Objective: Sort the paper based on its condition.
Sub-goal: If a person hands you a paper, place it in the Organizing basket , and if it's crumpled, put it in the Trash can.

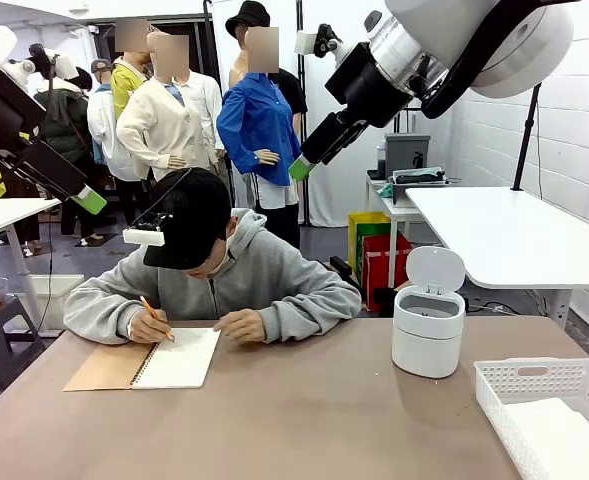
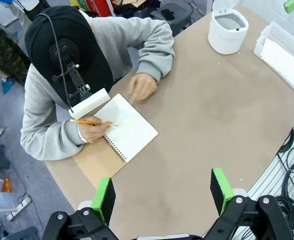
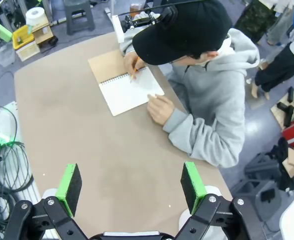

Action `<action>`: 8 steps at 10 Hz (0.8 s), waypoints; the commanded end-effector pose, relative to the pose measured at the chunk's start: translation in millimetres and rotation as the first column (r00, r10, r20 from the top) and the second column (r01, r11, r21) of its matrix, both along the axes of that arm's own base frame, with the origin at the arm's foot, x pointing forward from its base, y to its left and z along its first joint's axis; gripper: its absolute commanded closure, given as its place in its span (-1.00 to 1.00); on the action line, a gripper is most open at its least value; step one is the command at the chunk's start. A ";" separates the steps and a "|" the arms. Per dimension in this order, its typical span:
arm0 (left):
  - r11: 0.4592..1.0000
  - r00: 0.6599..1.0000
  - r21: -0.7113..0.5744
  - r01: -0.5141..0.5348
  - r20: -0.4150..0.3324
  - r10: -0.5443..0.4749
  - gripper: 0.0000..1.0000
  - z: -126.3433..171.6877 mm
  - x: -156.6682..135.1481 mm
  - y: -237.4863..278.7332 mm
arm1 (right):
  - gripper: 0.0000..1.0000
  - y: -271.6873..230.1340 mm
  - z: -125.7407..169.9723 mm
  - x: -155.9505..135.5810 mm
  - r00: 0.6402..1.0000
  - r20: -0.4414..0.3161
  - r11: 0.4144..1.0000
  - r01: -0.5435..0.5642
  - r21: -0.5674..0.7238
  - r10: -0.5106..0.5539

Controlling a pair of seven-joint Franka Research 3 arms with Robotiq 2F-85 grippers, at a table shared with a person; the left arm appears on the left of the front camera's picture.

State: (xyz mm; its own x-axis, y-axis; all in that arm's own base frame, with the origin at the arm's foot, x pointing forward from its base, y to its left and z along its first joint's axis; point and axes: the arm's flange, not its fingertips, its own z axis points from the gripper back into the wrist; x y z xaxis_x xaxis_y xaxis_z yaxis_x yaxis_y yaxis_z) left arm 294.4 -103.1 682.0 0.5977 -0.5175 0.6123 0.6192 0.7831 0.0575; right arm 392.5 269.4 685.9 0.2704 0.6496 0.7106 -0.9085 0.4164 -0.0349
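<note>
Both grippers, left gripper and right gripper, were held open above the table while paper lay in the basket at the near right corner; waiting was judged best.

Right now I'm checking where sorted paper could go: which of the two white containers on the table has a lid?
The round white bin, its lid flipped up. The white slatted basket at the table's right corner has none.
</note>
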 end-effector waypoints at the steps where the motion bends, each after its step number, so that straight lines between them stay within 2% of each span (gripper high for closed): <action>1: 1.000 1.000 0.001 -0.002 0.001 0.002 -1.00 -0.1 -0.1 0.4 | -1.00 3.6 -3.7 -0.8 1.000 -0.014 1.000 -0.015 -0.002 0.015; 8: 1.000 1.000 0.001 -0.002 0.001 0.002 -1.00 -0.1 -0.1 0.4 | -1.00 5.5 -13.1 -1.2 1.000 -0.020 0.999 -0.011 -0.036 0.010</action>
